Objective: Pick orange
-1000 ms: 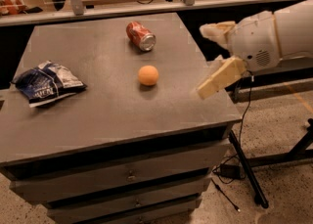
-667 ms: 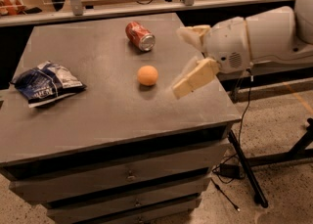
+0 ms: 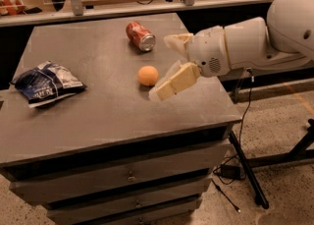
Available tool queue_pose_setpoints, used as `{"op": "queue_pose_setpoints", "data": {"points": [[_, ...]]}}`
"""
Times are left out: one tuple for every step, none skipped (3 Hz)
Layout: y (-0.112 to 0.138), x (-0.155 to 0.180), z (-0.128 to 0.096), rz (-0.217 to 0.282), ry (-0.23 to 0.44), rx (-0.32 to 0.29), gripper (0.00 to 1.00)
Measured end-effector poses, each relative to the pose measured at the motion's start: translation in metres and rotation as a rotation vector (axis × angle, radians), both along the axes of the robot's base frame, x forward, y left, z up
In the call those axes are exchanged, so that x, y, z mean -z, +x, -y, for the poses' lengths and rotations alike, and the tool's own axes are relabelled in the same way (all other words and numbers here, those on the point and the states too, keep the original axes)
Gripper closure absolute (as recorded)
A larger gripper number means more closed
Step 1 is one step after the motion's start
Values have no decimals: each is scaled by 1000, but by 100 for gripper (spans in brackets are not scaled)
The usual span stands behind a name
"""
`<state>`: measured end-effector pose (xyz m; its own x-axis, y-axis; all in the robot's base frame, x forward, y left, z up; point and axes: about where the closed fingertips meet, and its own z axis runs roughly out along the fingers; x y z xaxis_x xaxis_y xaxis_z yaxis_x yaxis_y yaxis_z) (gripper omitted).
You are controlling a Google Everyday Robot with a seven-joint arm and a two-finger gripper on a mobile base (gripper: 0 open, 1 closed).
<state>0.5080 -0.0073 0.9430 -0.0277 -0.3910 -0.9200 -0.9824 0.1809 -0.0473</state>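
The orange [image 3: 147, 75] is a small round fruit lying on the grey cabinet top [image 3: 98, 116], right of the middle. My gripper [image 3: 161, 68] comes in from the right on a white arm and is open. Its cream-coloured fingers [image 3: 177, 81] spread wide, one above and one below the level of the orange. The orange sits just left of the gap between the fingertips, near the lower finger's tip. Nothing is held.
A red soda can [image 3: 140, 36] lies on its side behind the orange. A blue crumpled chip bag [image 3: 46, 83] lies at the left edge. The cabinet has drawers below. A black stand and cables [image 3: 248, 170] are on the floor to the right.
My gripper has moved left across the cabinet top, from the right edge to right beside the orange. The orange, can and bag have not moved.
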Motion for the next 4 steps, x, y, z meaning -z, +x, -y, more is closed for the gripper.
{"op": "queue_pose_setpoints", "data": {"points": [[3, 3, 0, 32, 9, 4, 0], [29, 19, 8, 86, 27, 42, 0], [55, 32, 21, 118, 26, 71, 0], [74, 59, 16, 69, 43, 35, 0]]}}
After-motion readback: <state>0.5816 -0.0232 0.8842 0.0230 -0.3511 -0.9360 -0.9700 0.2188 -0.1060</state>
